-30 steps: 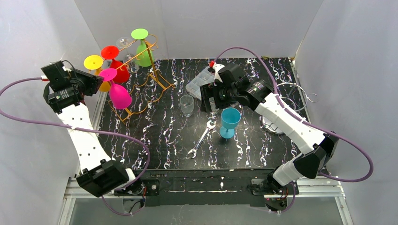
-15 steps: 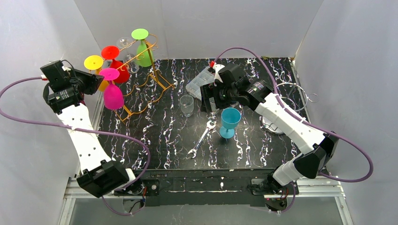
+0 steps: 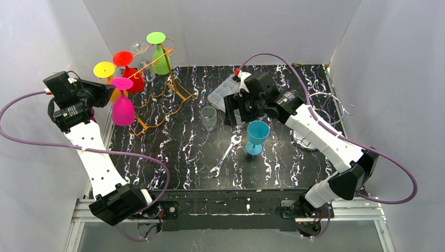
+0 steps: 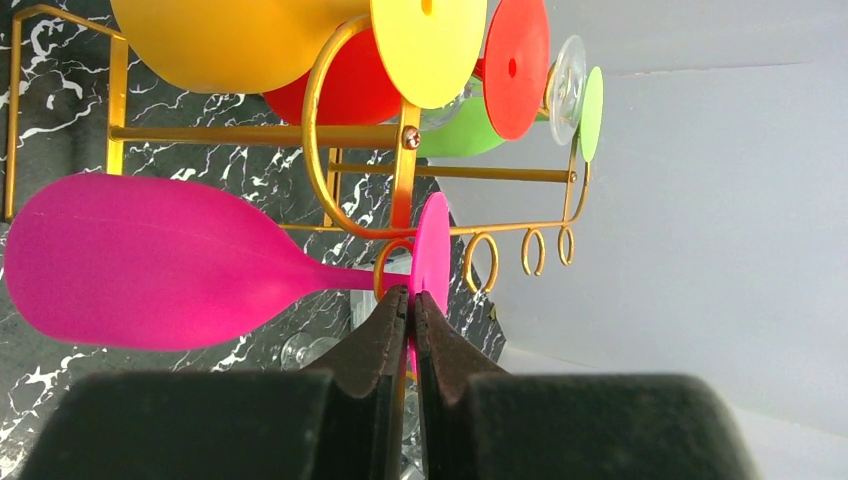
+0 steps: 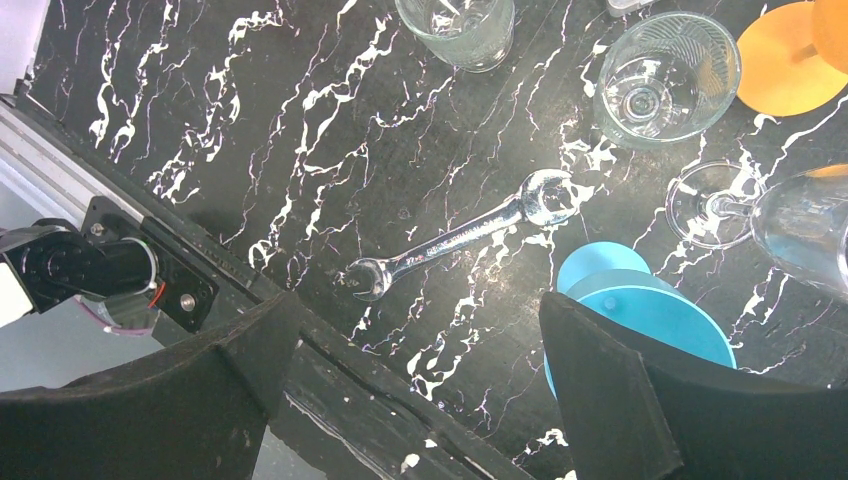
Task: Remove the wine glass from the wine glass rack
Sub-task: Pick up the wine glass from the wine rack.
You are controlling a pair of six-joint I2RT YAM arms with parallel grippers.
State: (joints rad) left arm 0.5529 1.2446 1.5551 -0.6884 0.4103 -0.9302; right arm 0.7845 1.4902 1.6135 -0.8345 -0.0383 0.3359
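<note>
Left claw: my left claw [image 4: 408, 296] is pressed together on the rim of the foot disc of the magenta plastic wine glass [image 4: 150, 262]; only a sliver shows between the fingers, with pink in it
Where the glass is: it hangs bowl down at the near end of the gold wire wine glass rack [image 4: 250, 133], by the table's left edge; its stem lies at the rail's end loop; I cannot tell whether it is free of the slot
Step in hand: as I judge it, drawing the glass out along the rail
Doing it well: I would pull straight along the slot toward its open end and keep the foot level above the wire until the stem passes the loop; the hold on a thin rim looks slight, so I would go slowly, or the bowl may swing and twist loose
Neighbours on the rack: the yellow plastic glass [image 4: 230, 40] hangs just beside; the red glass [image 4: 515, 60], green glass [image 4: 460, 135] and clear glass [image 4: 568, 85] sit farther along; any sideways drift could knock them
On the table: a steel open-ended wrench [image 5: 460, 235], a turquoise goblet [image 5: 640, 320] and a clear tumbler [image 3: 209, 116] stand well apart from the rack; none blocks the pull
Right claw: my right claw [image 5: 420, 305] hangs above the table near the goblet, jaws wide apart, holding nothing
</note>
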